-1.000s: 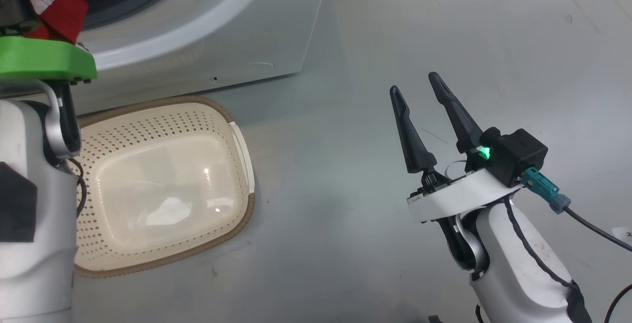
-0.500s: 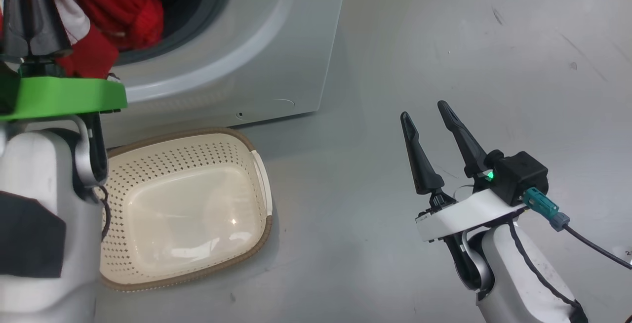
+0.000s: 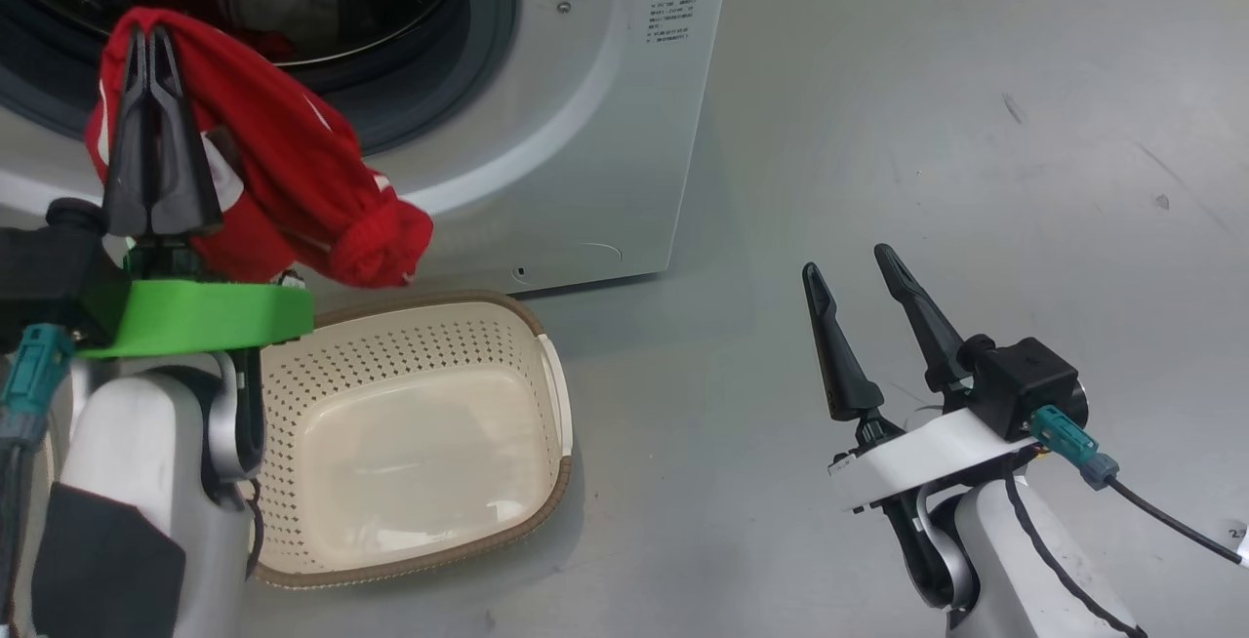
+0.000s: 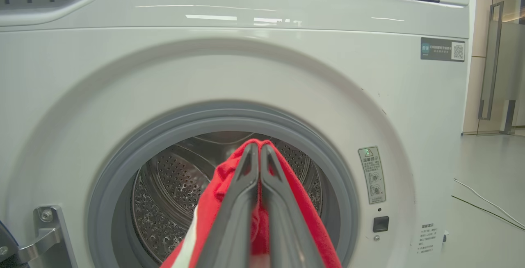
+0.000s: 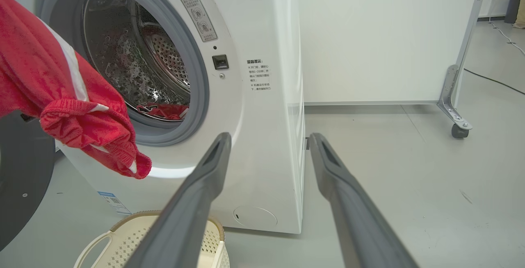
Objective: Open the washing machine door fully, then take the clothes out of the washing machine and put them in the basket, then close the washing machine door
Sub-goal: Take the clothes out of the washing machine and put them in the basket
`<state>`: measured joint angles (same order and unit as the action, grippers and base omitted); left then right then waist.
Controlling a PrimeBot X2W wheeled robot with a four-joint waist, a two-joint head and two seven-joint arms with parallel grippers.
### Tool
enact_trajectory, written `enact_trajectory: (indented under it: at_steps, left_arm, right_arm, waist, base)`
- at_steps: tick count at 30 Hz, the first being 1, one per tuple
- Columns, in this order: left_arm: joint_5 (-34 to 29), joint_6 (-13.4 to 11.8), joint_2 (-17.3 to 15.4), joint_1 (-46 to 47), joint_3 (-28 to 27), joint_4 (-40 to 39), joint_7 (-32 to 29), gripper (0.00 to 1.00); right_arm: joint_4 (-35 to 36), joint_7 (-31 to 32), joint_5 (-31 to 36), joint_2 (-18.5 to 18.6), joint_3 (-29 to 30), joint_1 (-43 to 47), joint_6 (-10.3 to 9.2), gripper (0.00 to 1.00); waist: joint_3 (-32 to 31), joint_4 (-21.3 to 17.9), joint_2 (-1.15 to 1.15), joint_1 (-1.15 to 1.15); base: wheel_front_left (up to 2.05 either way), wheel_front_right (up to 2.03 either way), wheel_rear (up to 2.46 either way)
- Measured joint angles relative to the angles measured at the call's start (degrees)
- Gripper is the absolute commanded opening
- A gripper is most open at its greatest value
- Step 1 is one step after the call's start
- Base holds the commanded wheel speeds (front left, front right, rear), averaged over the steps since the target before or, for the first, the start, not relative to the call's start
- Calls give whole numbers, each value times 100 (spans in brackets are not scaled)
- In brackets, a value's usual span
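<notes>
Currently clothes are pinched in the closed left gripper above the basket, far side; right gripper is spread, empty.

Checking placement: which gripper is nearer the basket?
Left. The left gripper, holding the clothes, is over the basket at its far edge; the right gripper is off to its right.

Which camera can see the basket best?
The head view. It looks down into the basket, showing its bare bottom, holey walls and most of the rim. The right wrist view catches just one corner and a handle at its bottom edge.
</notes>
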<state>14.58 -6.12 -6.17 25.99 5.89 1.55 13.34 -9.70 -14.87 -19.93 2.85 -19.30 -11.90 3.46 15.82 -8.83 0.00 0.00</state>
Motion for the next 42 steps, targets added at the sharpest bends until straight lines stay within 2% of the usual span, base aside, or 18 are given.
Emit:
enact_trajectory:
  at_steps: [12,21,33,42]
  left_arm:
    - [145,-22,207,-1149,-82,9,-393,0]
    - [369,-41,275,-1589,-141,586,-530,0]
    - [592,-44,289,-1541,-367,1319,-701,0]
    - [766,-65,230,-859,-586,1814,-884,0]
  right_arm:
    - [83,0,93,0,-10,62,54,100]
    - [237,0,102,0,18,50,54,100]
    - [528,0,115,-1,-51,-120,51,100]
    - [792,0,-9,-1,-126,-375,36,100]
  waist:
    - [1,62,0,0]
    - [244,27,0,0]
    - [834,-174,0,0]
    - [1462,-390,0,0]
  base:
    - [0,0,0]
    - [0,0,0]
    - [0,0,0]
    - [0,0,0]
